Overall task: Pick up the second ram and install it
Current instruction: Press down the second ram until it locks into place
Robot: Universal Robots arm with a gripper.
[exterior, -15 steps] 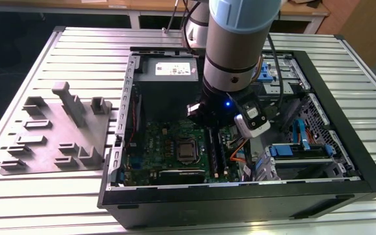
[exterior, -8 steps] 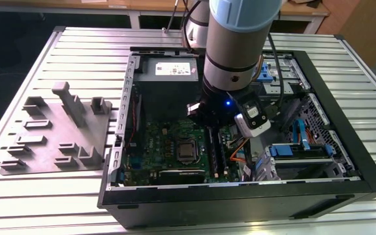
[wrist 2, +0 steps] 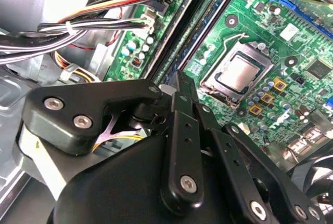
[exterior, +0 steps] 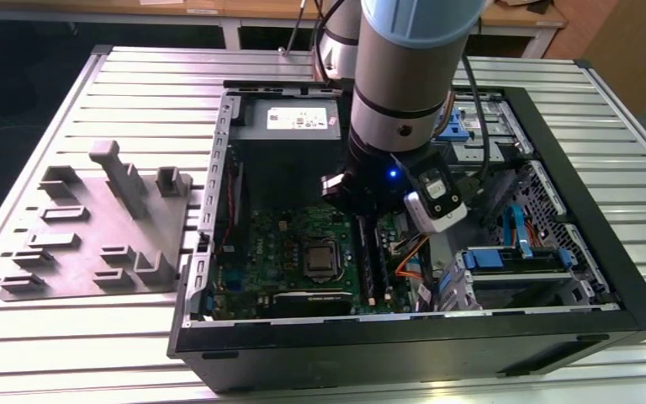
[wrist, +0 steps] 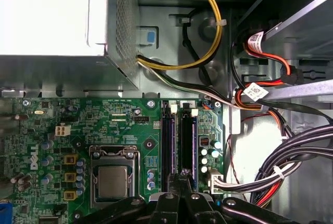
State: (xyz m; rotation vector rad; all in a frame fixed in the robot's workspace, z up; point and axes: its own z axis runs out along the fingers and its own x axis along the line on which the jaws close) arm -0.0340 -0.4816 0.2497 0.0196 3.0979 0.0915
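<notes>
My gripper [wrist: 179, 181] is down inside the open computer case [exterior: 592, 252], with its black fingers [wrist 2: 179, 99] shut tip to tip. Two long dark narrow strips [wrist: 167, 146] [wrist: 187, 146] run side by side beside the CPU socket [wrist: 113, 180]. The fingertips sit right over the gap between these strips. I cannot tell which strip is the second ram and which is a bare slot. Nothing shows between the fingers. In the exterior view the gripper [exterior: 359, 210] hangs over the green motherboard [exterior: 278, 244].
The silver power supply [wrist: 57, 16] lies beyond the far end of the strips. Cable bundles [wrist: 291, 151] and drive bays [exterior: 514, 261] crowd the side away from the socket. A grey tray with blocks [exterior: 93, 227] lies on the slatted table at the exterior view's left.
</notes>
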